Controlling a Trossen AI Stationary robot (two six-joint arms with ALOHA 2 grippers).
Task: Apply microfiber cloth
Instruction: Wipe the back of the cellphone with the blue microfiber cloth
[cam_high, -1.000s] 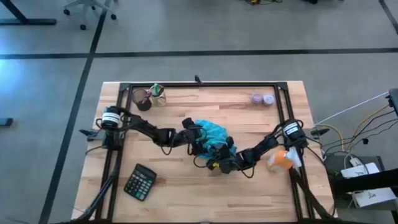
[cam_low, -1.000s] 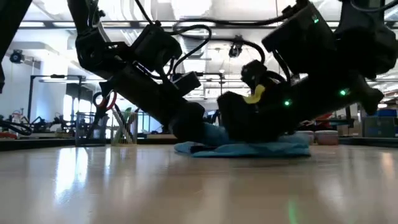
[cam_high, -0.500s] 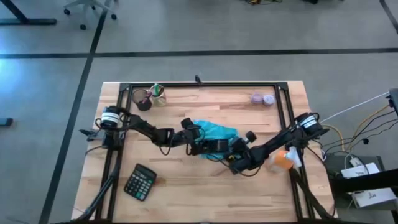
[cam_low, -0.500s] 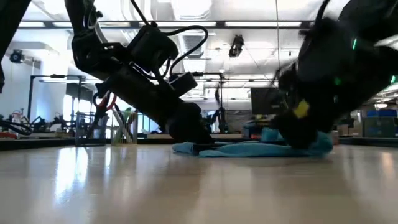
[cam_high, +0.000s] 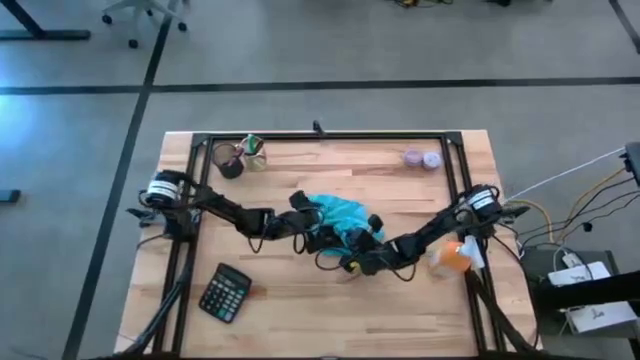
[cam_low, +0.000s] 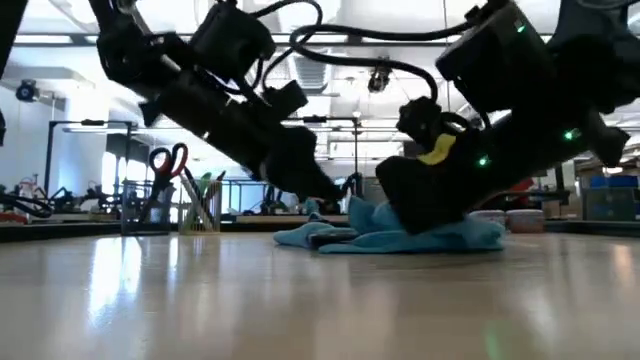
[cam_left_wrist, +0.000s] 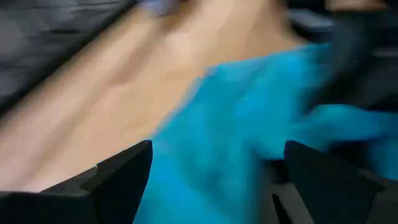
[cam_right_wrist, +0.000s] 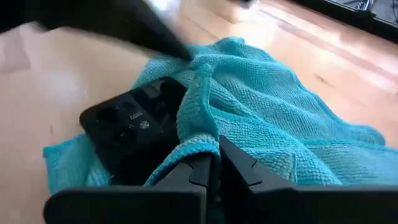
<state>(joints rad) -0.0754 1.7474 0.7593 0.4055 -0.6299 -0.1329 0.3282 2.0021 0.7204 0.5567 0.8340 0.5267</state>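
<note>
Right claw pinches microfiber cloth edge

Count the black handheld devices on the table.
2. A calculator lies apart, toward the high view's lower left of the table; a black device lies half wrapped in the microfiber cloth mid-table. The folds may hide more.

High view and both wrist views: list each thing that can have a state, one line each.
cloth: crumpled mid-table, partly covering a black device.
black device: lying flat, half under the cloth.
right hand: shut on a cloth fold.
left hand: open, over the cloth.
calculator: flat on the table, untouched.
orange bottle: beside the right arm.
</note>
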